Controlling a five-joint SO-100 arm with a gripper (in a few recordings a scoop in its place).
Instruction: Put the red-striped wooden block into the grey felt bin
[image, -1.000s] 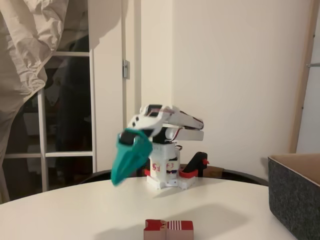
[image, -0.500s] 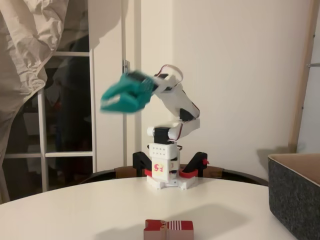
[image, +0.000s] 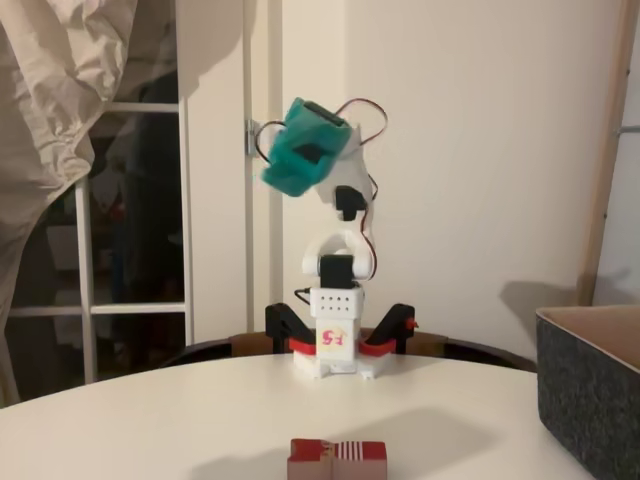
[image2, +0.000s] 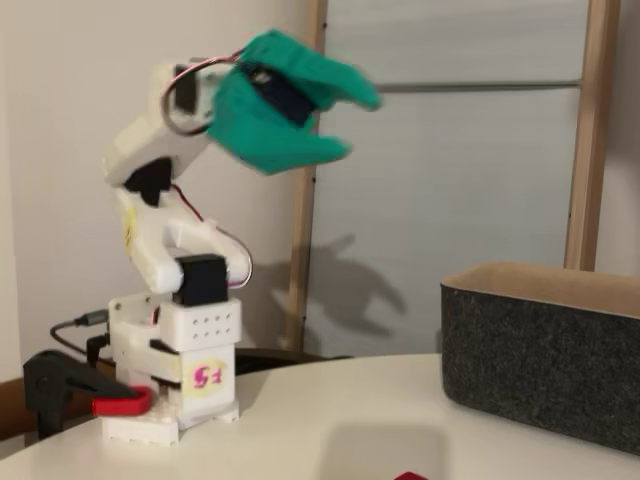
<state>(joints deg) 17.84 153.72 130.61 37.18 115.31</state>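
The red-striped wooden block (image: 337, 459) lies flat on the white table at the near edge, in front of the arm's base; a red sliver of the block (image2: 410, 476) peeks in at the bottom of the other fixed view. The grey felt bin (image: 590, 400) stands at the right, its dark wall and tan inside visible, and the bin (image2: 540, 370) is also at the right in the other view. My teal gripper (image2: 358, 125) is raised high above the table, far from the block, open and empty. In the front view the gripper (image: 287, 176) points toward the camera.
The white arm base (image: 335, 345) with red clamps (image: 385, 345) sits at the table's far edge. The round white table (image: 200, 420) stretches between base and block. A wall and a glass door are behind.
The arm has unfolded from a low tucked pose to upright. The gripper rose from near the table to well above the base. Block and bin have stayed put.
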